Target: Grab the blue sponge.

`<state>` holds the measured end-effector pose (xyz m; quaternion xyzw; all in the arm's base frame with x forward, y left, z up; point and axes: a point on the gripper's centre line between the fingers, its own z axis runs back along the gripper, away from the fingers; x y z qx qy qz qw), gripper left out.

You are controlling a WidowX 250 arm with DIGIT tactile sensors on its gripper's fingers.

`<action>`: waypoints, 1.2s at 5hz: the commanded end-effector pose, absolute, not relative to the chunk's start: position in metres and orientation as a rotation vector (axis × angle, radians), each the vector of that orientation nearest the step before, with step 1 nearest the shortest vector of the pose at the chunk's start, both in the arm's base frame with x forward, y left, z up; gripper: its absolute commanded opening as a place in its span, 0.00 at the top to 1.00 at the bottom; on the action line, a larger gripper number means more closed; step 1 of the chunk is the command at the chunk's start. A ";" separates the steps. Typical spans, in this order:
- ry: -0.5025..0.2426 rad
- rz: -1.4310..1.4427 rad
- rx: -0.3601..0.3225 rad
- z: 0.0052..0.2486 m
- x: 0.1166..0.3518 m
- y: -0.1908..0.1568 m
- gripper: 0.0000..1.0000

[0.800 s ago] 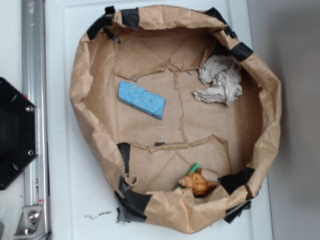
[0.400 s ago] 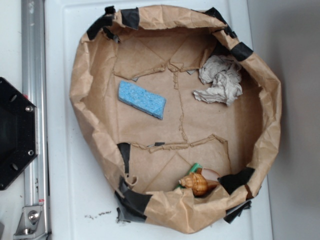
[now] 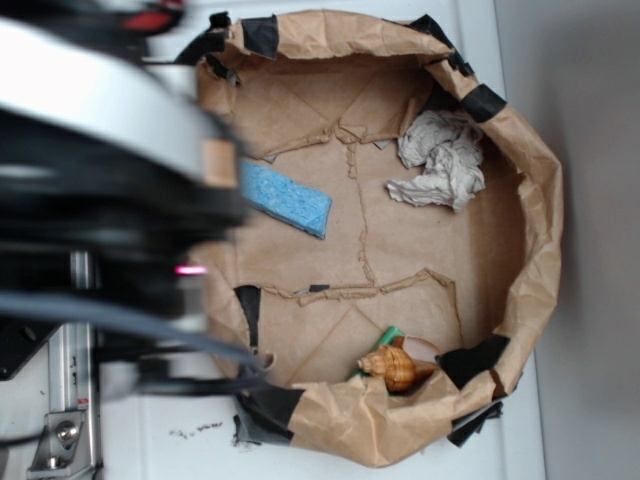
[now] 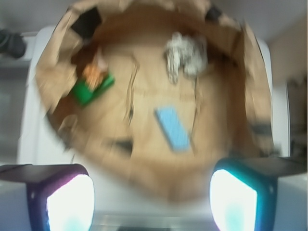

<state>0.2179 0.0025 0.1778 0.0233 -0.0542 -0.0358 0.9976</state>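
The blue sponge (image 3: 290, 202) lies flat on the floor of the brown paper basin (image 3: 520, 150), in its left half; the blurred arm covers its left end in the exterior view. In the wrist view the sponge (image 4: 173, 128) shows whole, slanted, near the middle of the basin floor. My gripper (image 4: 151, 199) hangs high above the basin's left rim, open, with a wide gap and nothing between its fingers (image 4: 70, 202). The sponge is well ahead of and below the fingertips.
A crumpled grey-white paper wad (image 3: 440, 160) sits at the basin's far right. A tan seashell on a green block (image 3: 395, 365) rests by the near wall. The basin walls stand raised, patched with black tape (image 3: 262, 35). A metal rail (image 3: 65, 380) runs along the left.
The arm has swung into the exterior view from the left, blurred, now covering the basin's left wall and the sponge's left end. The objects in the basin have not moved.
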 end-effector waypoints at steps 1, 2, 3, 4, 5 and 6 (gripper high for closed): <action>0.035 -0.093 0.072 0.089 0.236 0.010 0.00; 0.076 -0.014 0.053 0.066 0.218 0.024 0.00; 0.076 -0.014 0.053 0.066 0.218 0.024 0.00; 0.076 -0.014 0.053 0.066 0.218 0.024 0.00; 0.076 -0.014 0.053 0.066 0.218 0.024 0.00; 0.064 -0.089 0.085 0.026 0.224 0.030 0.00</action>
